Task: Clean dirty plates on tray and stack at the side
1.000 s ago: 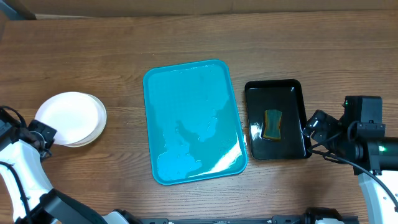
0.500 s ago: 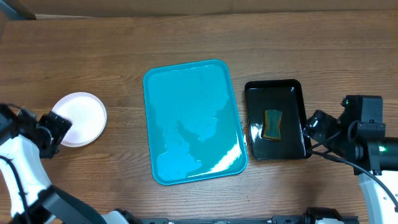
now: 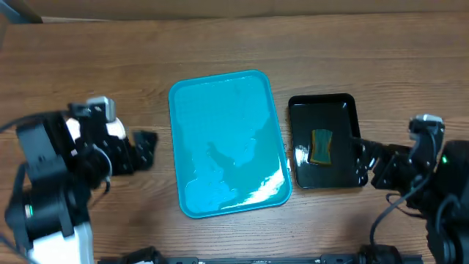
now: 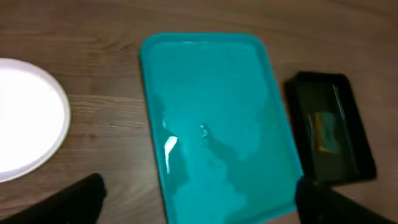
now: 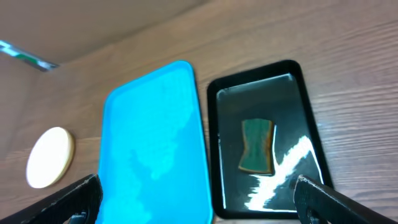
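The turquoise tray [image 3: 220, 110] lies at the table's centre with nothing on it and a wet sheen on its surface. The plates [image 4: 25, 127] sit as a white stack on the wood left of the tray, also small at the left of the right wrist view [image 5: 50, 157]. From overhead my left arm covers them. My left gripper [image 3: 146, 150] hovers between the stack and the tray's left rim, open and holding nothing, its fingers at the bottom corners of its wrist view [image 4: 199, 208]. My right gripper [image 3: 366, 163] is open and holds nothing beside the black tray [image 5: 199, 202].
A small glossy black tray [image 3: 344, 110] stands right of the turquoise tray, with a green and yellow sponge [image 3: 321, 147] in it. Bare wood runs along the far side of the table.
My left gripper has opened and swung from the table's left edge in over the plate stack toward the tray. The right arm has shifted slightly by the black tray.
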`<action>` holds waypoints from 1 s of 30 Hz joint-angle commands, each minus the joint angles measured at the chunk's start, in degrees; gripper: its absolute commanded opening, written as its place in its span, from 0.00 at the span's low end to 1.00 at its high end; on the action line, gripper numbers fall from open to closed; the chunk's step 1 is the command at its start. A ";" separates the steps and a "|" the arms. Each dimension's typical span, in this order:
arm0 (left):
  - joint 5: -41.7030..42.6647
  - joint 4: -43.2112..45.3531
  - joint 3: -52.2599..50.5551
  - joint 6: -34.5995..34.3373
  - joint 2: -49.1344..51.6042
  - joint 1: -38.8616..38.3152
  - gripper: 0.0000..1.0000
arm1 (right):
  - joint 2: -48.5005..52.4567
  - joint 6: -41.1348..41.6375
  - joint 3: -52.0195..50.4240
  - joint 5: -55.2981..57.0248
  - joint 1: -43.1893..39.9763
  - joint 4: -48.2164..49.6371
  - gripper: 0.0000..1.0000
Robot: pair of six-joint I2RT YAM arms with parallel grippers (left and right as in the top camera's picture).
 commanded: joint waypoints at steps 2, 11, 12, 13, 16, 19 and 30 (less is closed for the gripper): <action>-3.34 -3.54 0.81 1.88 -7.72 -3.15 1.00 | 0.00 -0.83 0.70 -2.47 0.31 -2.16 1.00; -7.65 -7.45 0.79 1.64 -11.21 -3.15 1.00 | 0.00 -0.83 0.66 -2.47 0.31 -2.51 1.00; -7.65 -7.48 0.79 1.64 -11.19 -3.15 1.00 | 0.00 -0.83 0.66 -2.47 0.31 -2.51 1.00; -7.65 -7.48 0.79 1.64 -11.19 -3.13 1.00 | 0.00 -0.83 0.66 -2.47 0.31 -2.51 1.00; -7.65 -7.48 0.79 1.64 -11.19 -3.13 1.00 | 0.00 -0.83 0.66 -2.47 0.31 -2.51 1.00; -7.65 -7.48 0.79 1.64 -11.19 -3.15 1.00 | -0.07 -0.83 0.57 -2.45 0.52 -2.54 1.00; -7.65 -7.48 0.79 1.64 -11.19 -3.13 1.00 | -12.98 -0.87 -2.08 11.10 0.85 -3.32 1.00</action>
